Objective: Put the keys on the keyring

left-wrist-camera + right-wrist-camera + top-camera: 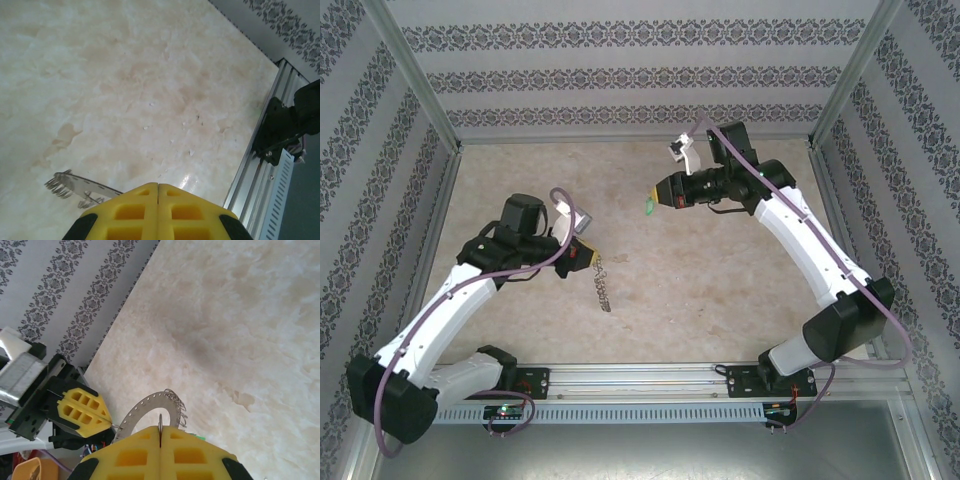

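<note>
left fingers (137,212): clenched, no gap at the seam, gripping the ring by its rim.
right fingers (135,455): clenched on the key, only a hairline seam between the pads.
ring (150,407): held up off the table (720,290) by the left fingers. The right wrist view gives a grey arc with punched holes and a toothed outer fringe, its lower part cut off behind the right fingers. The left wrist view has one toothed end sticking out to the left, the rest hidden under the yellow pads. From the top it is a thin dark sliver running down-right from the left fingers. Its far end hangs clear of the table.
key (650,206): at the tips of the right fingers, green head visible from the top. In the right wrist view a thin silvery blade pokes up out of the seam, with a speck of green at the right pad's edge. The rest is buried in the grip.
key vs ring: the blade lines up with the ring's inner edge in the right wrist view, but the top view shows them apart.
</note>
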`<state>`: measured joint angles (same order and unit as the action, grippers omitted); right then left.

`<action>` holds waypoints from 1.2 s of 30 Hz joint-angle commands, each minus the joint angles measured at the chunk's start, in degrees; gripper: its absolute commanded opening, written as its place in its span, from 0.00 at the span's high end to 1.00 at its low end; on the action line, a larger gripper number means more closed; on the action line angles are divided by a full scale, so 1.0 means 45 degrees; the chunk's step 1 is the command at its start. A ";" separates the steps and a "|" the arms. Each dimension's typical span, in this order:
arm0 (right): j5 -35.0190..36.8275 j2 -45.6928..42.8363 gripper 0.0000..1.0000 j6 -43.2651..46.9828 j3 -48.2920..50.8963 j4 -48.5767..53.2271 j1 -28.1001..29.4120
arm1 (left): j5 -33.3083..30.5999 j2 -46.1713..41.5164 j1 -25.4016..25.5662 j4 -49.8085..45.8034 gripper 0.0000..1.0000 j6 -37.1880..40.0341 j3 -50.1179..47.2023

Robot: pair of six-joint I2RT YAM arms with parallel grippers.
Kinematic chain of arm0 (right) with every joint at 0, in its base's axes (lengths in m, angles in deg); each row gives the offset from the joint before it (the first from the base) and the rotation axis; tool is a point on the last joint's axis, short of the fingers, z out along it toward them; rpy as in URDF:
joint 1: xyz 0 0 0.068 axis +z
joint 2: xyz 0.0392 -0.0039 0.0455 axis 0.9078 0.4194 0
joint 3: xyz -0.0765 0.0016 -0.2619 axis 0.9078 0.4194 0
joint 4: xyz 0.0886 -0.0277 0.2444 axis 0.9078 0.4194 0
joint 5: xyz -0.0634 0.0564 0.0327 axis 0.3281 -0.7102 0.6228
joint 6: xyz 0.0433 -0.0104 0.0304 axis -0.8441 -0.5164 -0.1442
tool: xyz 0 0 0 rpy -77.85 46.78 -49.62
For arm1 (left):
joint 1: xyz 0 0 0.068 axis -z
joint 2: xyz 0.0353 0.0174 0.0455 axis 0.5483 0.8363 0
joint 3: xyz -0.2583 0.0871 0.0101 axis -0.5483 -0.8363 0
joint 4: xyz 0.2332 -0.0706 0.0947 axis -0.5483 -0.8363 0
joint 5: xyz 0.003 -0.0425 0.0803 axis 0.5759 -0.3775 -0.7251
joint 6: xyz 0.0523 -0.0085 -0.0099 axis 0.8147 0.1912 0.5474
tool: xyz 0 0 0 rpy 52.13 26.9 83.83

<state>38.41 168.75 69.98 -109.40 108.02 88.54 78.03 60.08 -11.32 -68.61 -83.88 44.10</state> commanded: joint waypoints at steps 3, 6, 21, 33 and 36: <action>-0.0107 -0.0835 1.00 -0.0177 0.0818 -0.0695 -0.0348 | -0.0670 0.1166 0.0765 -0.0227 1.00 0.0504 0.0333; -0.0168 -0.1177 1.00 -0.0269 0.1355 -0.0955 -0.0551 | -0.0950 0.2009 0.1132 -0.0189 1.00 0.0465 0.0612; -0.0717 -0.1993 1.00 -0.0037 0.2585 -0.0868 -0.1485 | -0.1536 0.6125 0.1977 0.1101 1.00 -0.0144 0.2435; -0.0524 -0.1938 1.00 -0.0676 0.3582 -0.0633 -0.2548 | -0.1940 0.9099 0.2629 0.1743 1.00 -0.0676 0.4361; -0.0544 -0.1971 1.00 -0.0978 0.3913 -0.0808 -0.2816 | -0.2196 0.9724 0.2724 0.1816 1.00 -0.0931 0.4546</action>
<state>36.31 160.95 67.62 -93.24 104.65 76.78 69.75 102.44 0.09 -61.68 -86.31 62.81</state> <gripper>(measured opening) 0.065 0.043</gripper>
